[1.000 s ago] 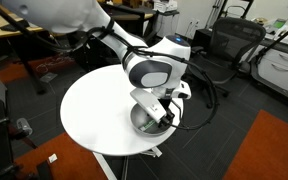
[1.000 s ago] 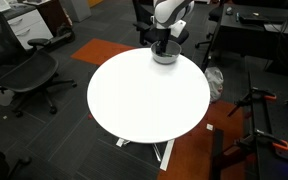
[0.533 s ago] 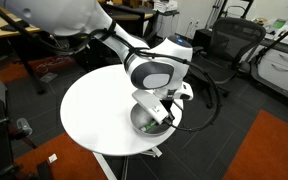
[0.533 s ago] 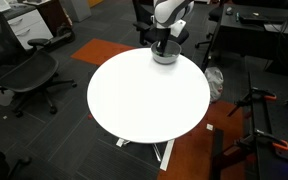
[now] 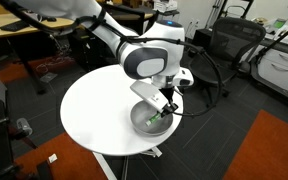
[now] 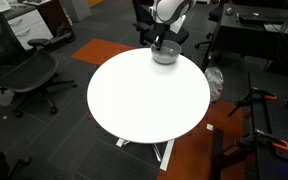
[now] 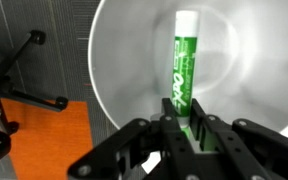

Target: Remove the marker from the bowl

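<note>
A Franka arm [image 5: 134, 45] bends over a grey bowl [image 5: 142, 124] at the rim of a round white surface [image 5: 89, 110] in an office lab. Its hand [image 5: 163, 108] is clenched on a green-and-white marker [image 5: 156, 119].

In the wrist view the hand [image 7: 189, 128] enters from the bottom of the frame. Two dark fingers [image 7: 172, 135] press in on either side of the marker's [image 7: 184, 68] near end. The pen runs straight away from them across the middle of the bowl [image 7: 124, 60], its white cap toward the bowl's far wall. White lettering shows along the barrel. The whole length of the marker lies within the outline of the bowl. Whether its far tip touches the metal cannot be told.

In an exterior view the bowl [image 6: 165, 56] sits at the far edge of the surface [image 6: 144, 100], with the hand [image 6: 163, 44] directly above it. The marker is too small to make out there. The bowl is the only thing seen on the surface.

Beyond the bowl, off the surface, are dark floor tiles and a patch of orange carpet [image 7: 54, 140]. The black star base of a chair [image 7: 29, 85] stands beside that patch in the wrist view. A black office chair [image 5: 224, 45] stands well apart from the bowl, behind the arm.
</note>
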`<state>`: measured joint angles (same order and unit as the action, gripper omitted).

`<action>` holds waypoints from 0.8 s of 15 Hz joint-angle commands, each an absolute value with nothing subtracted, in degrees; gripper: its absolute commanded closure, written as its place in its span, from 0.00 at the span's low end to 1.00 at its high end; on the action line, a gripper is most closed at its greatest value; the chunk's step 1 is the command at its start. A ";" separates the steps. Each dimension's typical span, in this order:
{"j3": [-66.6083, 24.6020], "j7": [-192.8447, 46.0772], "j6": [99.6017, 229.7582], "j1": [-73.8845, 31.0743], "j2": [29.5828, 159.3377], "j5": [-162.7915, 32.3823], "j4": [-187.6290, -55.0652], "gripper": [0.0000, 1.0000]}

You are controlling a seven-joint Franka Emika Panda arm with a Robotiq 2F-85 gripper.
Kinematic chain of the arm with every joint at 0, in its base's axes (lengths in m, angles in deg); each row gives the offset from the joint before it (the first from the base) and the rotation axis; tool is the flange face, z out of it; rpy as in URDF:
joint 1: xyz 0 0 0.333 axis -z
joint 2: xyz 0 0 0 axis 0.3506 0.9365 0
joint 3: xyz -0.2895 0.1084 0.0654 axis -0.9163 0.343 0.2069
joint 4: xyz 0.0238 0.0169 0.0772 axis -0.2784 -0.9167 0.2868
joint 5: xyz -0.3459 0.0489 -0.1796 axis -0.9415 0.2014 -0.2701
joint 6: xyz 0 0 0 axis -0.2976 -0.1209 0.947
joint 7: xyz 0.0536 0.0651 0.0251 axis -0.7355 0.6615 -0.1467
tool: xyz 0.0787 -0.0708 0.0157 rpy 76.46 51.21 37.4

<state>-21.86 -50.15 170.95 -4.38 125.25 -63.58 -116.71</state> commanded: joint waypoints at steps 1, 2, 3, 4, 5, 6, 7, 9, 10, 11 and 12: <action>-25.21 -55.74 178.67 -9.34 113.40 -68.74 -130.33 0.95; -25.79 -56.88 180.59 -10.44 111.09 -70.20 -132.90 0.95; -26.63 -58.35 181.95 -11.91 108.73 -71.91 -135.31 0.95; -27.49 -59.92 183.48 -13.47 106.55 -73.80 -137.78 0.95; -28.18 -60.99 184.83 -14.97 104.63 -76.00 -139.81 0.95; -29.06 -62.54 185.42 -16.61 103.08 -78.29 -141.32 0.95; -29.31 -63.23 185.94 -17.64 101.69 -80.19 -142.78 0.95; -29.63 -64.92 186.70 -19.78 99.41 -84.09 -145.21 0.95; -28.82 -64.55 186.61 -20.24 98.53 -85.03 -146.29 0.95; -27.64 -63.61 186.27 -20.33 97.72 -85.26 -147.36 0.95; -25.61 -60.61 185.42 -19.71 97.03 -84.28 -148.51 0.95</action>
